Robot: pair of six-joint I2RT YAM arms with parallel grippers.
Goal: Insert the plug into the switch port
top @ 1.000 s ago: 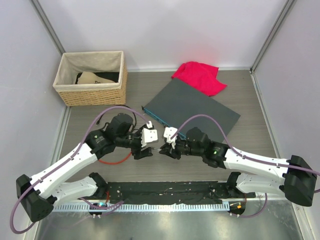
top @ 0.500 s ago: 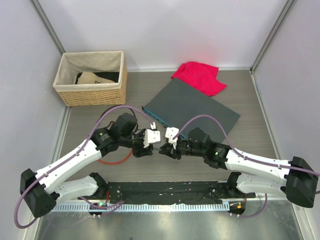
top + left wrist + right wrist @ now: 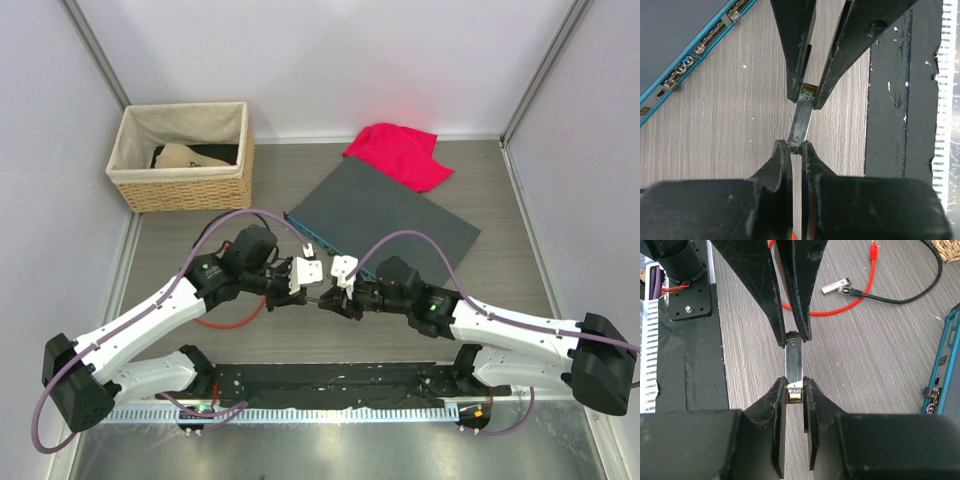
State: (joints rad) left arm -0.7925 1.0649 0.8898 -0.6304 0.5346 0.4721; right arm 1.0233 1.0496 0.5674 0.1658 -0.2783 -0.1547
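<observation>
A slim silver plug (image 3: 801,122) hangs well above the wood table, held between both grippers. My left gripper (image 3: 795,145) is shut on one end of it. My right gripper (image 3: 794,383) is shut on the other end, where the plug (image 3: 793,360) shows its gold contacts. In the top view the two grippers meet tip to tip, left gripper (image 3: 306,292) and right gripper (image 3: 336,299). The switch (image 3: 385,215) is a flat dark-grey box behind them. Its teal front face (image 3: 695,52) carries a row of switch ports (image 3: 704,45), up and right of the plug.
A woven basket (image 3: 185,160) stands at the back left and a red cloth (image 3: 400,155) lies behind the switch. A red cable (image 3: 867,282), a black cable (image 3: 900,297) and a loose silver module (image 3: 832,287) lie on the table. A black base plate (image 3: 330,380) lines the near edge.
The left gripper's fingers have moved right up to the plug and closed on its free end. The right gripper has kept its grip and barely moved.
</observation>
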